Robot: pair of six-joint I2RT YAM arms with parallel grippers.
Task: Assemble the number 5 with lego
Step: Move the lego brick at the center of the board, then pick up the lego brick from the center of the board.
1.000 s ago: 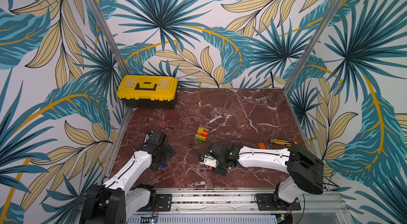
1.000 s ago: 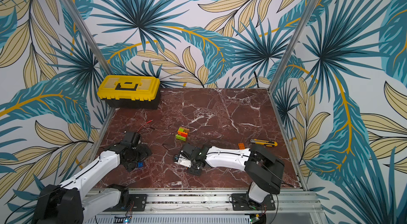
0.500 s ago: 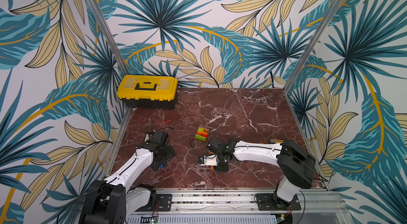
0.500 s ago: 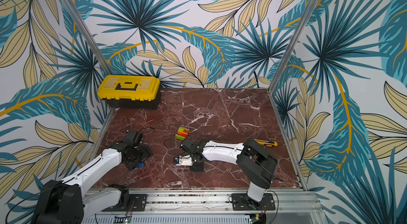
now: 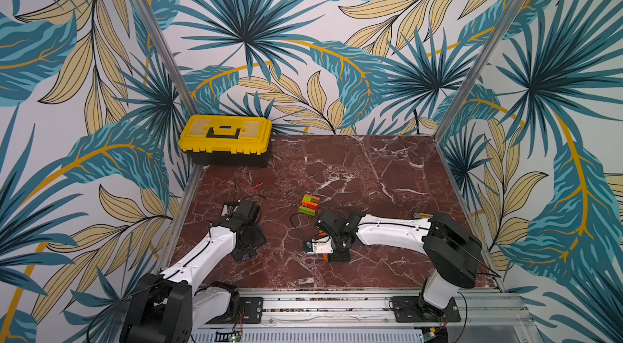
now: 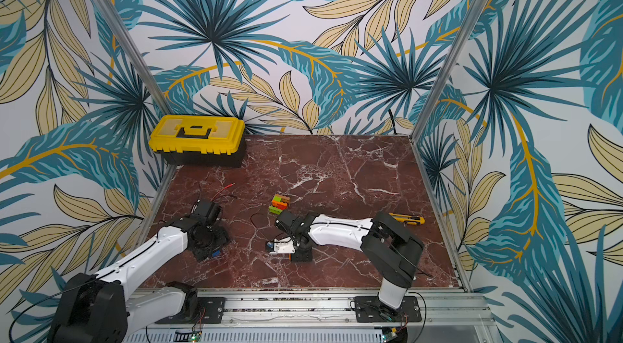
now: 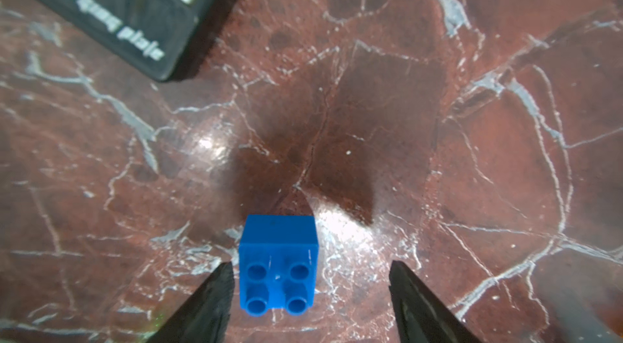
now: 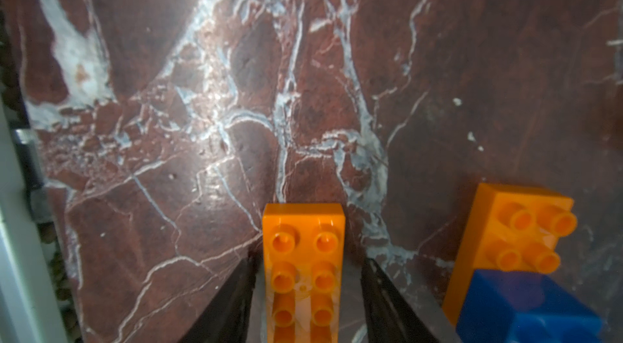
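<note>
A blue square lego brick (image 7: 279,267) sits on the marble between the fingers of my left gripper (image 7: 310,267). It lies close to one finger, with a wide gap to the other; the gripper is open. In both top views this gripper (image 5: 247,252) (image 6: 215,252) is low at the near left. My right gripper (image 8: 308,262) is open astride an orange oblong brick (image 8: 303,257), with a gap on each side. A blue-on-orange cluster (image 8: 519,240) lies just beside it. The green, orange, red and tan cluster (image 5: 309,204) (image 6: 279,203) rests mid-table, beyond the right gripper (image 5: 332,255).
A yellow toolbox (image 5: 226,139) stands at the far left corner. A yellow utility knife (image 6: 406,219) lies behind the right arm. A black lettered device (image 7: 101,11) lies near the left gripper. A red wire (image 5: 253,188) and a black cable loop (image 5: 296,220) lie on the marble.
My right arm's elbow has swung inward and its jaws have parted from the orange brick. The left jaws have narrowed around the blue brick.
</note>
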